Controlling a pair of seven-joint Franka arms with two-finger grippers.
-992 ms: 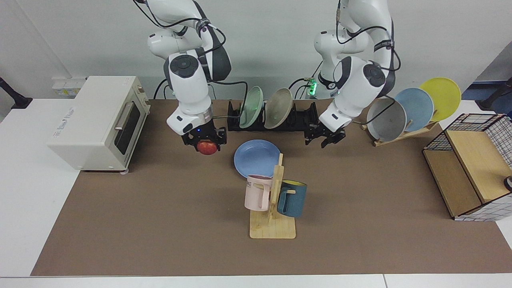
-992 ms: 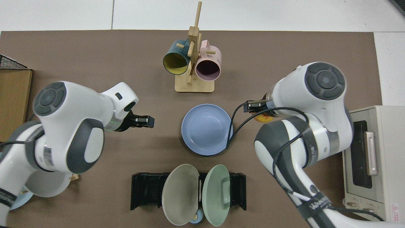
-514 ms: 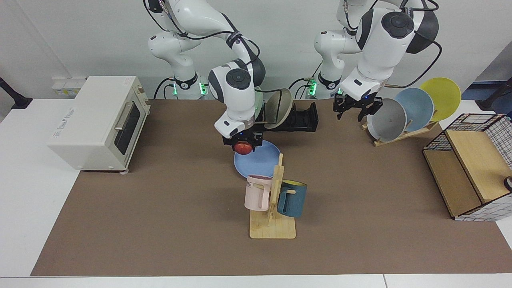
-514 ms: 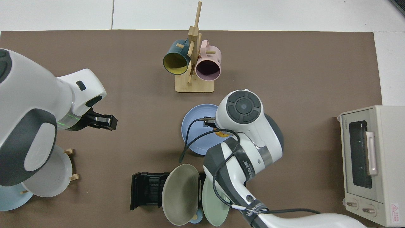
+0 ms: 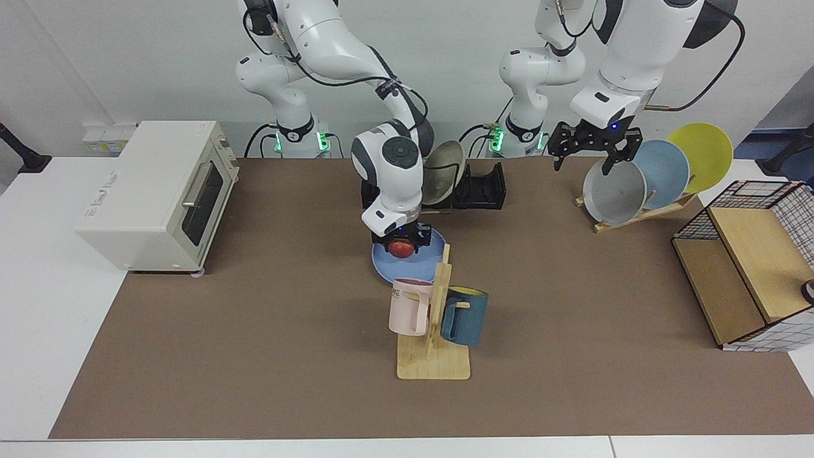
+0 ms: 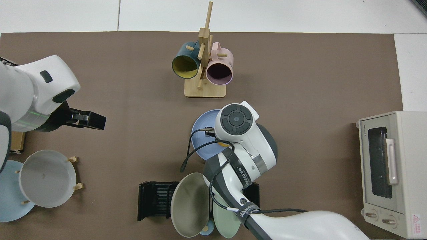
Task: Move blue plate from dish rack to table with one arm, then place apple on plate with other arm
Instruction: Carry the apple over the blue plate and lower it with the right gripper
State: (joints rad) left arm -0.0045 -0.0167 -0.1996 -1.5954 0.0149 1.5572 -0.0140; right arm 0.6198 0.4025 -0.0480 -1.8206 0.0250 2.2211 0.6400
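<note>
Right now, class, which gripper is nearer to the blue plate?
The right. The right gripper is directly over the blue plate, holding the apple. The left gripper hangs open far off, above the grey plate on the wooden stand.

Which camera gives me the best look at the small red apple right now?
The facing view. There the small round red apple shows between the fingers of the right gripper, over the round periwinkle-blue plate. In the top view the right arm's wrist covers it, leaving only a yellowish sliver. The left gripper waits away.
</note>
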